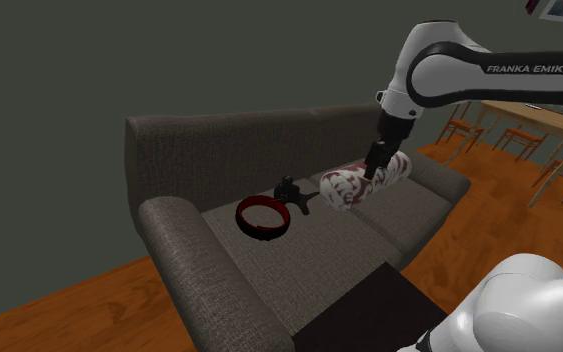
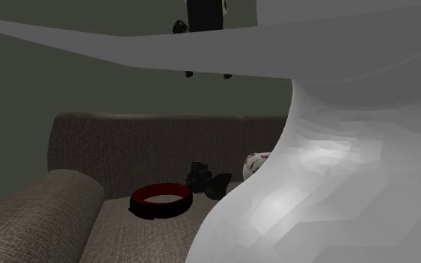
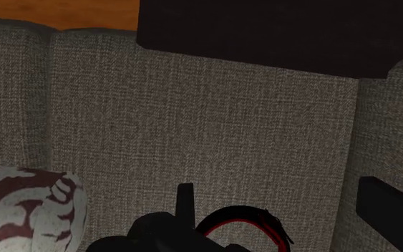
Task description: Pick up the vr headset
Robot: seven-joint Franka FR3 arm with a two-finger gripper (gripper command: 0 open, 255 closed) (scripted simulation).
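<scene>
VR headset [image 1: 283, 200]: black body, red-lined black ring strap, lying flat on grey sofa seat [image 1: 329, 250].

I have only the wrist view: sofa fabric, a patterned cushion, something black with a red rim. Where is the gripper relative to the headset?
Observer: The gripper shows against the cushion, on the shoulder view's right of the headset, apart from it.
Operator: What's beyond the sofa?
Observer: A wooden table with chairs, at that view's upper right.
Operator: And the second exterior view?
Observer: The white arm stands close at its right, the headset left of it.
</scene>
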